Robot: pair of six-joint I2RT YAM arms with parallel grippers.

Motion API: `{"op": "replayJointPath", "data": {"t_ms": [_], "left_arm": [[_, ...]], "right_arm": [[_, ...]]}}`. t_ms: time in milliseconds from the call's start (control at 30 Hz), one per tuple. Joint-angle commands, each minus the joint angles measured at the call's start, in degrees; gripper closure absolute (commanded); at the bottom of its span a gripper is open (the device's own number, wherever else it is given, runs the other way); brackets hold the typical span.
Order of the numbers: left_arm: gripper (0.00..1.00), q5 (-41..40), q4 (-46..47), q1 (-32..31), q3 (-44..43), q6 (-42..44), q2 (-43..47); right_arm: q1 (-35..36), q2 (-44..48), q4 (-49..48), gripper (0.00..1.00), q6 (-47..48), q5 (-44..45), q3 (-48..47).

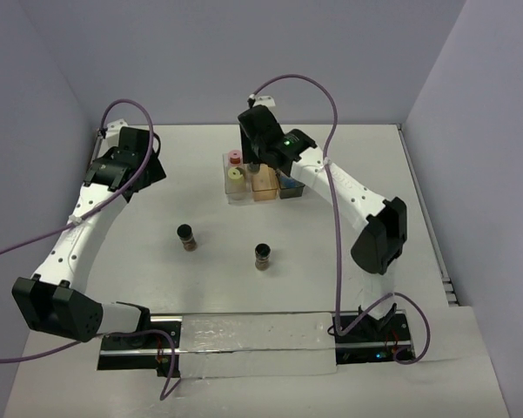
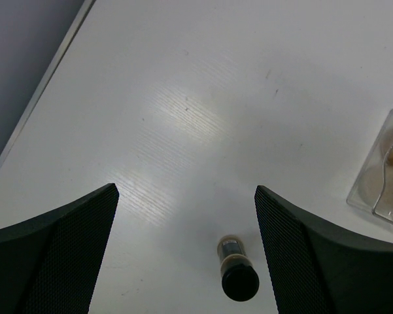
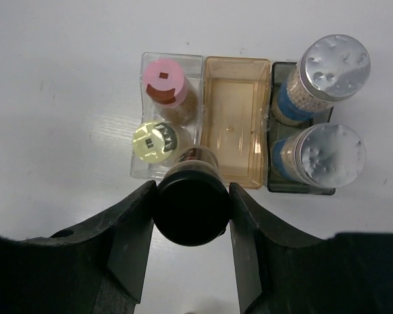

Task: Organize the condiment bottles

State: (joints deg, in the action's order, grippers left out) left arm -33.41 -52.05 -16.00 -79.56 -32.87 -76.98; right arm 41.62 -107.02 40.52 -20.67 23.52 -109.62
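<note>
Tabletop (image 1: 157,279) white, pale lilac walls (image 1: 200,61), two dark jars (image 1: 186,236) (image 1: 263,255) upright

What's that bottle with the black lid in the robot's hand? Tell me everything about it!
It is a small jar with a round black cap and something brown showing in its clear body. The right hand is shut on it, one dark finger on each side of the cap. It is upright, by the near ends of the clear tray and the amber tray.
</note>
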Motion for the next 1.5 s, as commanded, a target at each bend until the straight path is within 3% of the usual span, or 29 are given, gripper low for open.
{"op": "replayJointPath", "data": {"t_ms": [0, 400, 1467], "left_arm": [[0.07, 1.05, 1.62, 2.92, 0.23, 2.45, 3.73], [0.06, 3.08, 2.56, 4.4, -0.87, 3.33, 3.86], [0.06, 3.53, 1.42, 4.58, -1.22, 3.68, 2.98]], "right_arm": [[-2.19, -4.44, 2.41, 0.8, 0.93, 0.52, -9.07], [-7.33, -17.32, 5.26, 0.79, 1.52, -0.92, -22.63], [-11.24, -30.37, 1.21, 0.77, 0.54, -5.43, -25.92]]}}
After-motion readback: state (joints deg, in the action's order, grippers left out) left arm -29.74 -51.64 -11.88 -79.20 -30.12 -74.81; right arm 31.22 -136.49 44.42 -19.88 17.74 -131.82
